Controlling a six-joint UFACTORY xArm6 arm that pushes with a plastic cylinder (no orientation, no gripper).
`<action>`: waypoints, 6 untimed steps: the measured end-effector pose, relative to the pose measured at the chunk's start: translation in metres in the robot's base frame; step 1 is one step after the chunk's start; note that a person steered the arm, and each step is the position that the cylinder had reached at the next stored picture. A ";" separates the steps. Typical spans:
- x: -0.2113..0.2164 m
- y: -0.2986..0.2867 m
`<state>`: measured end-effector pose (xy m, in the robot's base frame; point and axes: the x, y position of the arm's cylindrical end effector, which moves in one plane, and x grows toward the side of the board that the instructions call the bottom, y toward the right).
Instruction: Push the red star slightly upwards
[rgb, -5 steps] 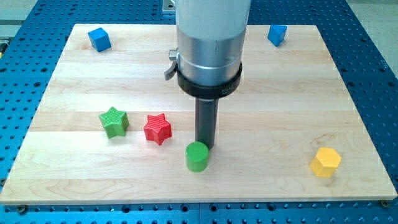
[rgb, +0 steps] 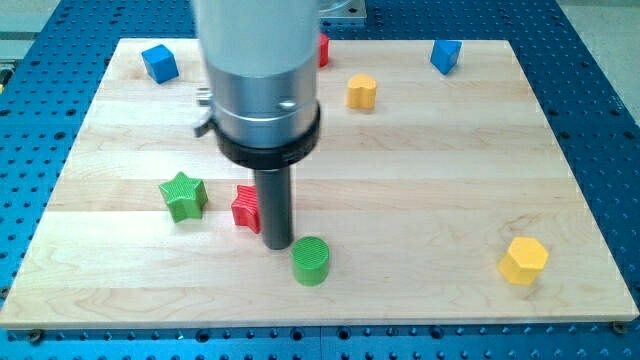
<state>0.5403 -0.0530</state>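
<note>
My tip (rgb: 277, 244), a bare rod end with no pincer to spread or close, stands on the wooden board (rgb: 420, 180) against the right side of the red star (rgb: 244, 208), partly hiding it; green star (rgb: 183, 195) left; green cylinder (rgb: 311, 261) lower right.

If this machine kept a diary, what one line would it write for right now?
my tip: at red star's lower right, touching or nearly | green cylinder: just right of tip | green star: left of red star
</note>
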 end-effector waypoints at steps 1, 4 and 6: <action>0.000 -0.023; -0.041 -0.025; -0.001 -0.055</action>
